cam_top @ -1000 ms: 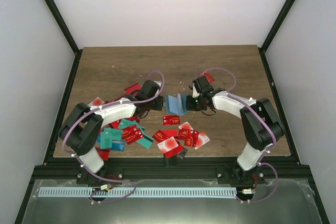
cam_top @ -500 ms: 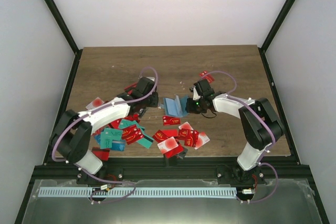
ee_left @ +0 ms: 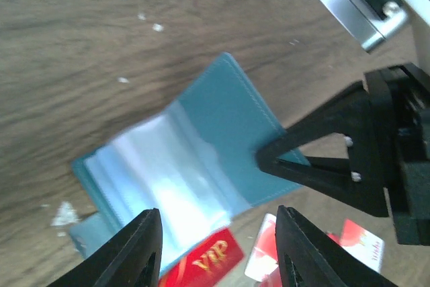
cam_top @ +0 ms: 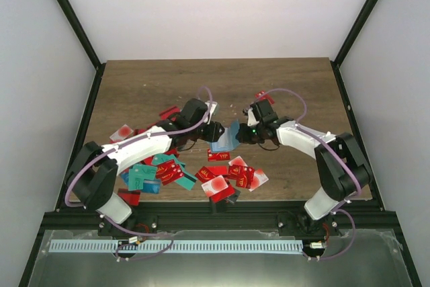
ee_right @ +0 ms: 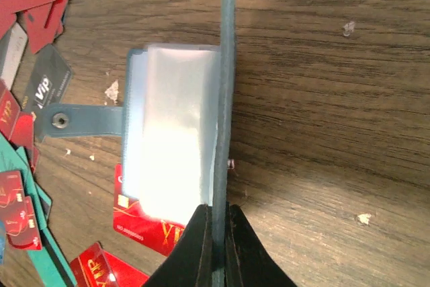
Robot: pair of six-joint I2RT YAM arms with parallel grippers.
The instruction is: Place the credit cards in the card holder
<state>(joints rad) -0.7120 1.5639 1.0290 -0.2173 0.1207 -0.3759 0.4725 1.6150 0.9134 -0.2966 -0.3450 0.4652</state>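
The right gripper (ee_right: 218, 230) clamps the raised cover of the card holder (ee_right: 171, 119). The left gripper (ee_left: 216, 240) hangs spread above it. Red credit cards (cam_top: 232, 171) crowd the lower centre, one partly beneath the holder.

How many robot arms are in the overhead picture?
2: the left arm on the left, the right arm on the right, both reaching to the card holder. None seems hidden.

Left tool (ee_left: 218, 236) swung back right, now over card holder (ee_left: 225, 115); jaws gone from closed to parted.
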